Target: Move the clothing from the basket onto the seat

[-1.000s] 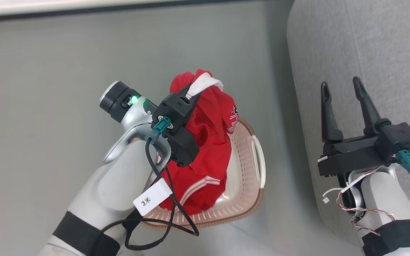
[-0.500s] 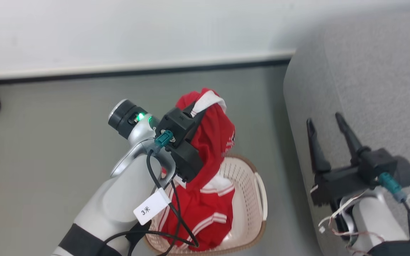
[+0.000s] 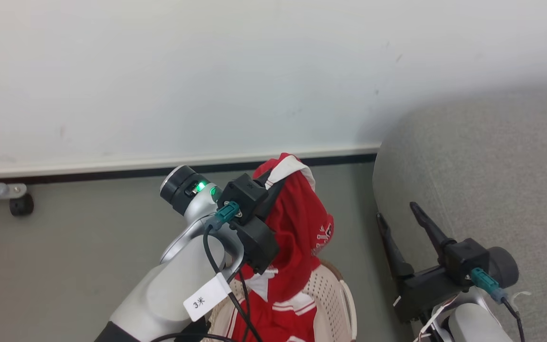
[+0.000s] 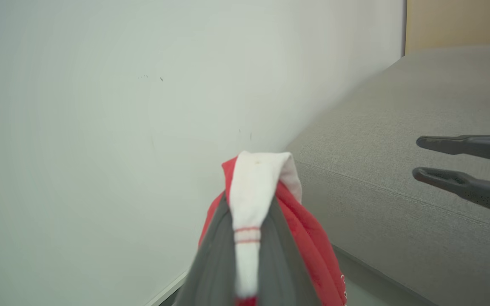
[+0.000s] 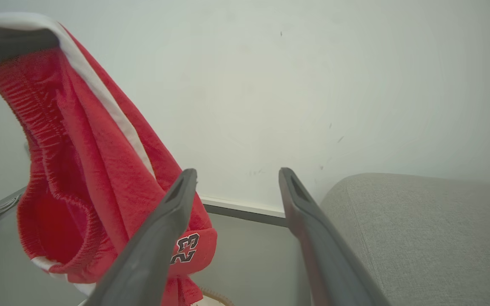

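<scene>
Clothing (image 3: 302, 223): one piece in left gripper (image 3: 276, 180), one in basket (image 3: 330, 297)

Red matte clothing (image 3: 302, 223), white band, number 23, hangs bunched from left gripper (image 3: 273, 183), its lower folds trailing into the cream perforated basket (image 3: 333, 294) on the floor, beside the grey seat (image 3: 482, 166).

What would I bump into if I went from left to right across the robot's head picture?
small black wheel → red clothing → right end effector
</scene>
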